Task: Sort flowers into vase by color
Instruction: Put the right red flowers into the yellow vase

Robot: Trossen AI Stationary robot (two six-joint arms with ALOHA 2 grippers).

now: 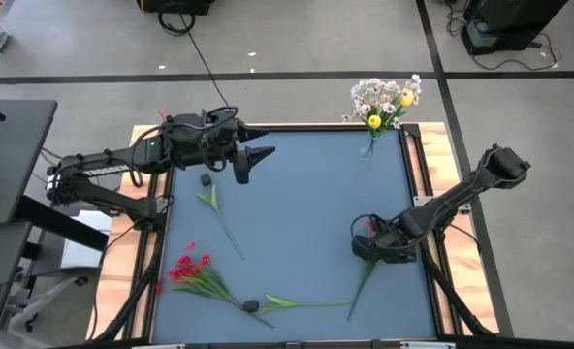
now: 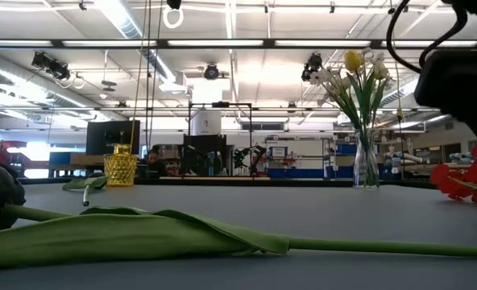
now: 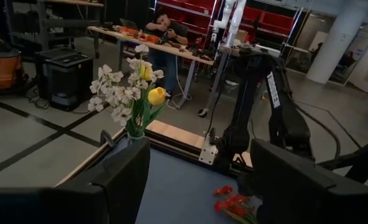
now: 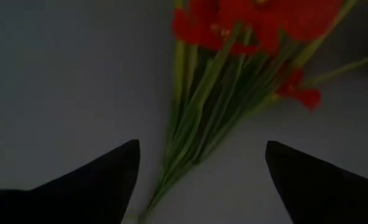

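The right gripper [image 4: 199, 168] sits low over the table [image 1: 297, 194], on its right side. Its jaws are spread wide, one dark wedge-shaped tip on each side of a red spray [image 4: 234, 74], and they grip nothing. That spray is a bundle of thin green stems fanning up to red petals; it lies flat on the matte blue-grey surface, with its stem [image 1: 362, 284] trailing toward the front edge.

The left gripper [image 1: 253, 160] hangs above the table's far left part. Its jaws are also parted and empty, and its two fingers [image 3: 119, 177] are smooth, dark and blocky.

A clear glass vase [image 1: 369, 147] stands upright at the far right corner. It holds a bunch of small white-pink blossoms [image 1: 379, 95] and two round yellow buds [image 1: 374, 121].

Four sprays lie loose on the table:
- the red spray at the right gripper;
- a second red cluster [image 1: 190, 269] at the front left;
- a slim green stem with narrow leaves [image 1: 219, 215] and a dark head [image 1: 207, 179] below the left gripper;
- a long-leafed stem [image 1: 302, 303] with a dark bloom [image 1: 252, 306] along the front edge.

A wooden frame [image 1: 418, 160] borders the table.
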